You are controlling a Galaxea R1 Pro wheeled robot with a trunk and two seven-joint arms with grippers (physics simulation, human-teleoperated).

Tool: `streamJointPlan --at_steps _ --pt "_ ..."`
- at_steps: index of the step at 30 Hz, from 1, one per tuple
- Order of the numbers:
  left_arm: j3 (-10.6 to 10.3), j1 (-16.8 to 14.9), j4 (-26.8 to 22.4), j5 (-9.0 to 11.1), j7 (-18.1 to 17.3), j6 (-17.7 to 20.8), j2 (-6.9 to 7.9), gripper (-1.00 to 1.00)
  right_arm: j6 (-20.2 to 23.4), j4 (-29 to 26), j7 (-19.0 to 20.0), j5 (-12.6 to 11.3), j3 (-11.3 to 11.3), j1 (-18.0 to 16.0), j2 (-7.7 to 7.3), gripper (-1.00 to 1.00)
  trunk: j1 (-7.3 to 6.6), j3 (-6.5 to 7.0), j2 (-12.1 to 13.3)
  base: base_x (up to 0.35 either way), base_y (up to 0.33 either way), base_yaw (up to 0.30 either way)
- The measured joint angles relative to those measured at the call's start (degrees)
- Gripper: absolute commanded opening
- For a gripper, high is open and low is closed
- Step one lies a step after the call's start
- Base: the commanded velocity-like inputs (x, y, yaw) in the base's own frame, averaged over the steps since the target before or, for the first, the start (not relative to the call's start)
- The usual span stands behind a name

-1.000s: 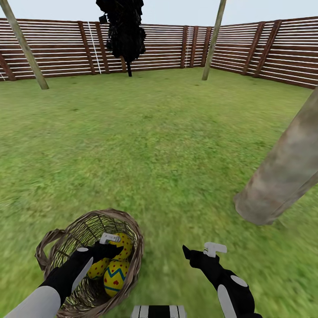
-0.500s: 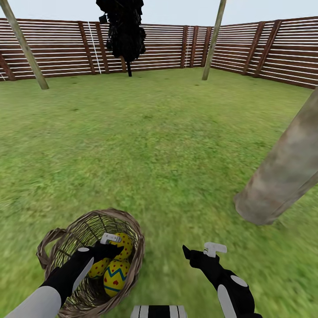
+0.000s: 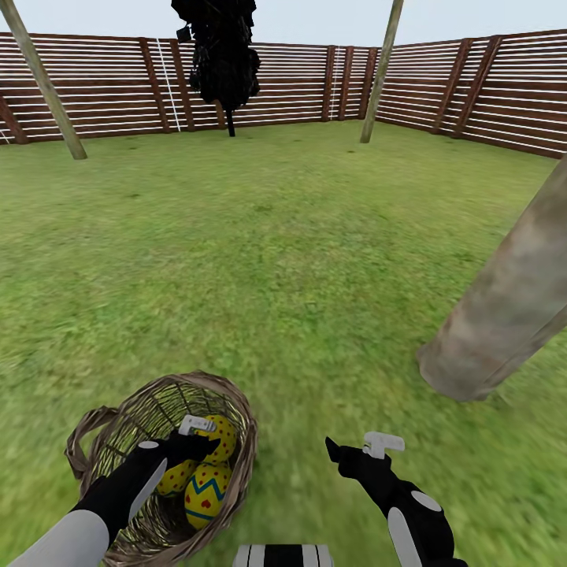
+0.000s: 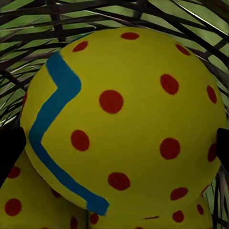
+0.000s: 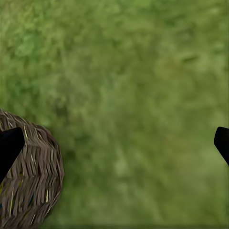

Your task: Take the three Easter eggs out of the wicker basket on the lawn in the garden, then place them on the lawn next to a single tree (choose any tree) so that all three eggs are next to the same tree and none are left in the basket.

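Observation:
The wicker basket lies on the lawn at the lower left of the head view, with three Easter eggs in it. A red-dotted egg lies at the far side, a blue-zigzag egg nearer me, and a third egg is half hidden by my arm. My left gripper reaches into the basket, open. In its wrist view a dotted egg with a blue band sits between the wide-apart fingertips. My right gripper hangs open over grass beside the basket.
A thick grey-brown tree trunk leans in at the right, its base about a metre from the basket. Two thinner trunks and a black-leaved tree stand far off by the slatted fence.

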Motion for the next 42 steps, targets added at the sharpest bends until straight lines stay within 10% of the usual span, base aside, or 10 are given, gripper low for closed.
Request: streamJointPlan --at_steps 42 --pt "-0.41 0.00 0.04 -0.14 -0.01 0.82 0.00 -1.00 0.00 0.00 0.00 0.00 0.01 0.00 0.00 1.00 -0.13 1.11 0.07 0.000 0.000 0.000"
